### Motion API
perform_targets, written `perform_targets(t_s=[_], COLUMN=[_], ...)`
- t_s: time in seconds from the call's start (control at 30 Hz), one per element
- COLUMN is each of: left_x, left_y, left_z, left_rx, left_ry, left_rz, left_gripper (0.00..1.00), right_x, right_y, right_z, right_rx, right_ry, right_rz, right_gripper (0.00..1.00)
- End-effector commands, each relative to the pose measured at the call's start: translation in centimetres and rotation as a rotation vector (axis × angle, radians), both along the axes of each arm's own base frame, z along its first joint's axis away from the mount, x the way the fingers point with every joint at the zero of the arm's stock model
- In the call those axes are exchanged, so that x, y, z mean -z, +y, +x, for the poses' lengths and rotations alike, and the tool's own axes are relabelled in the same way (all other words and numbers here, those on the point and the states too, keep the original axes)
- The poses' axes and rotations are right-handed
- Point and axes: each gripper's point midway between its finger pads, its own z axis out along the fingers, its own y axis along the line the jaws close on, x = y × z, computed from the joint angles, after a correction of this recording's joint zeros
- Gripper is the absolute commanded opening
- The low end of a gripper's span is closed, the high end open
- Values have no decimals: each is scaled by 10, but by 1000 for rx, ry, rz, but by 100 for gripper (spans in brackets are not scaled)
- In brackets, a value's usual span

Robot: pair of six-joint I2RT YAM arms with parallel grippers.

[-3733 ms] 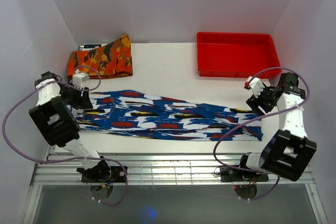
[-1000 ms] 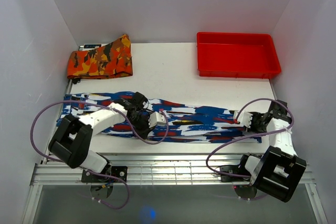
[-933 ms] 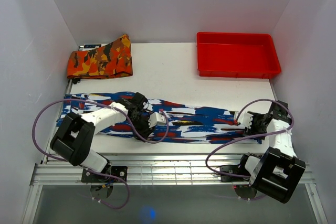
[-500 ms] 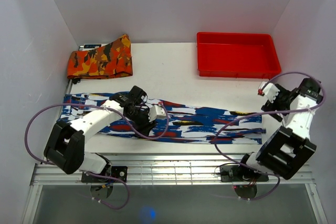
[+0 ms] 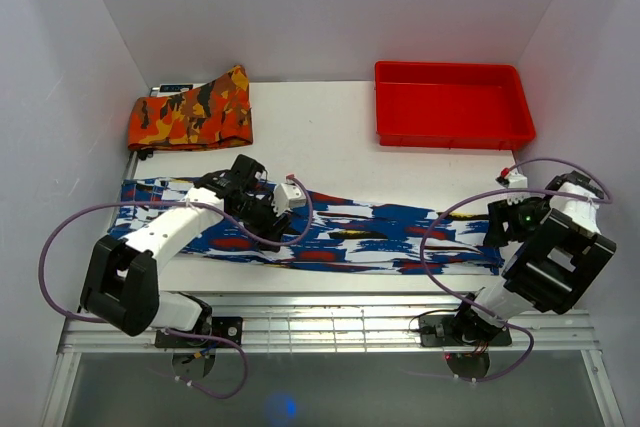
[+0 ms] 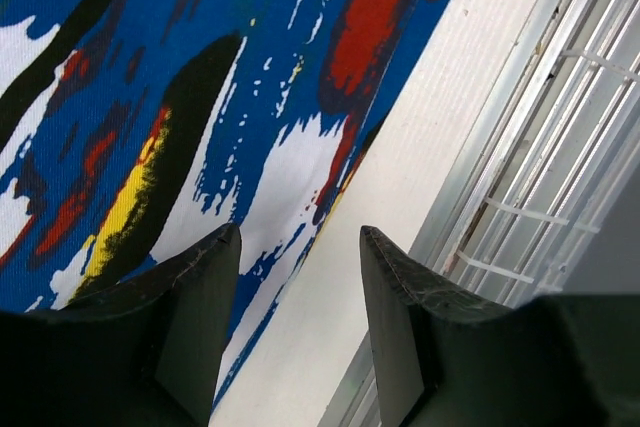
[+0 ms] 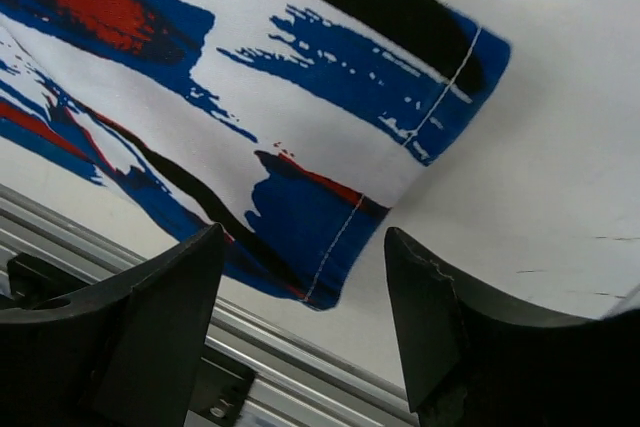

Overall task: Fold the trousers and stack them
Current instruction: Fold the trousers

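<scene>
Now, with both sets of jaws apart and empty, the right gripper (image 7: 305, 237) should pinch the hem of the trousers (image 5: 350, 237) squarely — the left gripper (image 6: 300, 237) taking their near edge.

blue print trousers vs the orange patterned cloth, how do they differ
The blue, white and red print trousers lie stretched out long near the front edge; the orange and black patterned cloth is folded into a short bundle at the back left. Both are busy-printed fabric.
</scene>
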Motion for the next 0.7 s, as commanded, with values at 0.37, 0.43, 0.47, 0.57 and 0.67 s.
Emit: perform_targets(t_s=[0.37, 0.43, 0.47, 0.57, 0.67], left_x=[4, 6, 8, 7, 5], left_y=[-2, -1, -1, 0, -1], left_z=[12, 14, 15, 19, 24], left_rx=[-115, -130, -133, -148, -158], left_ry=[84, 92, 101, 109, 107], left_rz=[-47, -49, -48, -55, -65], left_gripper=[61, 61, 61, 61, 60], right_x=[45, 52, 52, 47, 28], right_y=[8, 10, 11, 8, 8], right_z=[-9, -10, -10, 1, 15], right_rx=[297, 292, 285, 273, 236], right_ry=[140, 169, 171, 139, 58], right_rz=[73, 96, 105, 116, 133], right_gripper=[51, 43, 35, 12, 8])
